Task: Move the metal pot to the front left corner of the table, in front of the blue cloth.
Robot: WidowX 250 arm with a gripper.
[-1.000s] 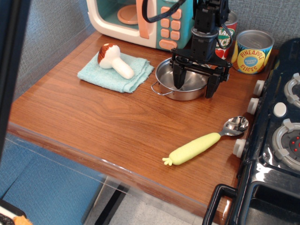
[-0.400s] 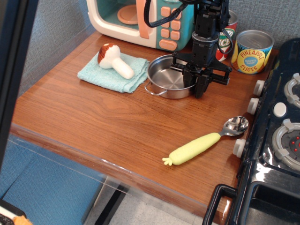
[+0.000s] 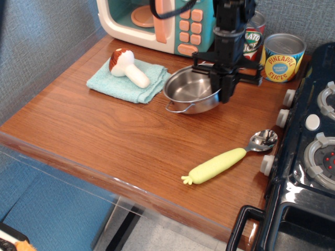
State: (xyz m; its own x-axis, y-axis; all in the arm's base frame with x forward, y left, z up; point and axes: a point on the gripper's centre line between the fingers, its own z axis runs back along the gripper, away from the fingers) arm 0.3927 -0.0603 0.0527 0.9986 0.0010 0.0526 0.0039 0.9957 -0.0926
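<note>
So the gripper has clamped onto the metal pot rim and tilted it up off the table, ready to haul toward the lower left, past the blue cloth.

From my remote station I count the following on the table: one metal pot; one blue cloth; one toy mushroom; two tin cans, a pineapple can and a tomato can; one yellow-handled spoon; one toy microwave; one black toy stove; one gripper.
</note>
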